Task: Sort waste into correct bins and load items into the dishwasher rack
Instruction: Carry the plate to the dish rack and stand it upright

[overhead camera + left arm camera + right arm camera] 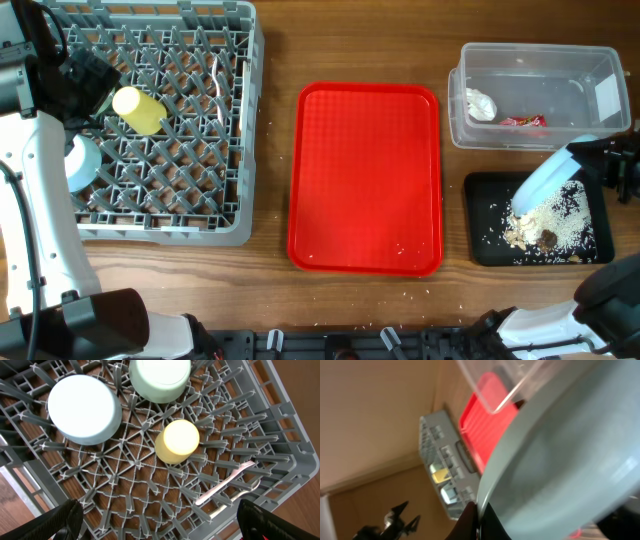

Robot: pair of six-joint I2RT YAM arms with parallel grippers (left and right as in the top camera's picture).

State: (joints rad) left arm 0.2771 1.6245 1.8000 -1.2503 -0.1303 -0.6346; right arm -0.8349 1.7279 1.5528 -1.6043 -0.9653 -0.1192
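Observation:
The grey dishwasher rack [200,215] at the left holds the yellow cup [138,108] and the light blue bowl [80,162]. In the left wrist view the blue bowl [85,409], pale green bowl [160,379] and yellow cup [176,441] sit upside down on the pegs. My left gripper [160,525] is open and empty above the rack [280,435]. My right gripper [479,520] is shut on the rim of the pale plate [560,450]. The plate [548,180] tilts over the black bin [482,200], which holds food scraps [540,225]. The clear tub [560,62] holds the white napkin [482,103] and red wrapper [522,121].
The flat red serving tray [365,175] lies in the middle with nothing on it. A pale fork [225,485] and another utensil lie in the rack's corner. The wooden table in front of the tray is bare.

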